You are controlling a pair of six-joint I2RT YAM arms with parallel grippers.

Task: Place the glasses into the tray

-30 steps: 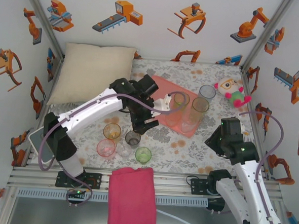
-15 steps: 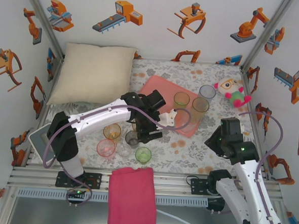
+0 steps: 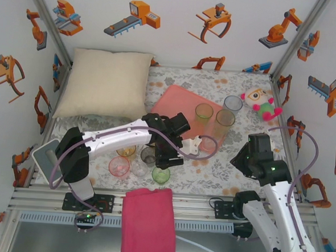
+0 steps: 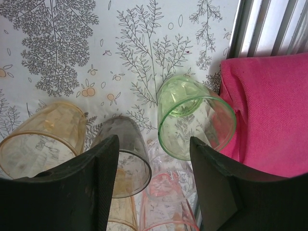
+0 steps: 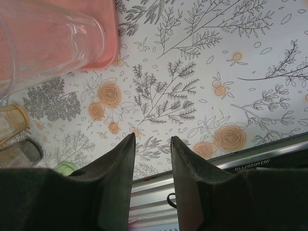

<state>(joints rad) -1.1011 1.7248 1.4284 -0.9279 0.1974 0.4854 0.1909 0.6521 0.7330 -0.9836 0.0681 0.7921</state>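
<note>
The tray (image 3: 175,101) is flat, salmon pink and rectangular with rounded corners. It lies tilted on the printed table cover (image 4: 144,48), which has grey branches and small orange flowers.

Two glasses stand on the right part of the tray:
- a short yellow-green tumbler (image 3: 203,112)
- a taller clear tumbler at the tray's near corner

A smoky bluish tumbler (image 3: 233,102) stands off the tray, just past its right corner, near a fluffy plush toy (image 3: 260,103).

In front of the tray is a tight cluster of round, see-through glasses:
- a green glass (image 4: 197,115)
- a grey glass (image 4: 127,144)
- an amber glass (image 4: 45,137)
- a pink glass (image 4: 166,202)

The left gripper (image 4: 153,142) hangs over this cluster, in front of the tray. Its matte black fingers are spread wide and pinch nothing. The grey glass sits partly behind one finger, and the green glass is just beyond the other.

The right gripper (image 5: 152,139) is off the tray's near right corner, above bare cover. Its fingers are a narrow gap apart and hold nothing.

A woven magenta cloth (image 4: 269,110) lies folded further in front of the tray, just beside the green glass. A soft cream pillow (image 3: 105,82) rests to the left of the tray.
</note>
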